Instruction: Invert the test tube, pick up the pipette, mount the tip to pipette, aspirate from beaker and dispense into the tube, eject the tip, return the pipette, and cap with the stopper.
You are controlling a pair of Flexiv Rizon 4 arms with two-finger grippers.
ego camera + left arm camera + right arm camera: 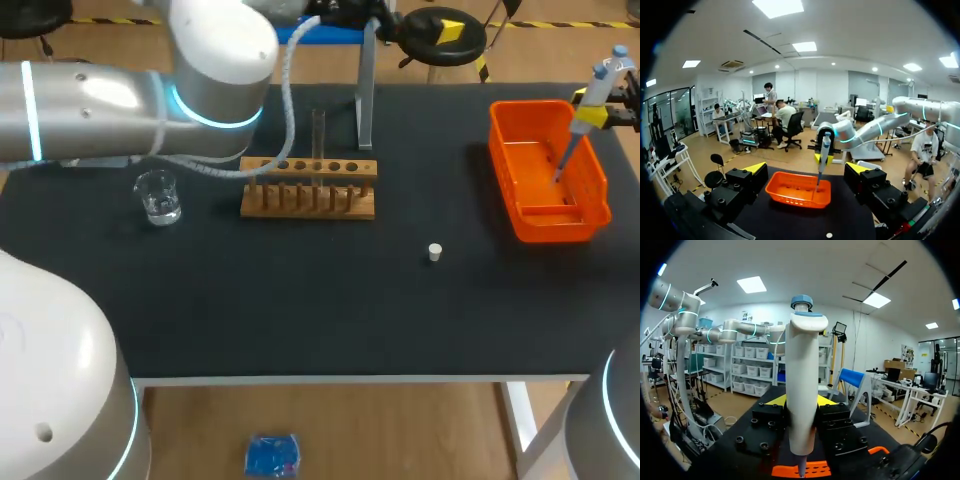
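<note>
**Right pincer point(801, 401) clamped on pipette point(801, 370) above basket point(545, 225)**

Both yellow-tipped fingers press the pipette's white body from two sides. They hold it upright at the far right, its thin lower end reaching into the orange basket. Left pincer point(809, 170) has its fingers wide apart with nothing between them, and it faces the basket. A glass tube point(318, 135) stands upright in the wooden rack point(308, 200) at the far middle. The beaker point(158, 196) of clear liquid sits left of the rack. A small white stopper point(434, 252) lies nearer, between rack and basket.
</note>
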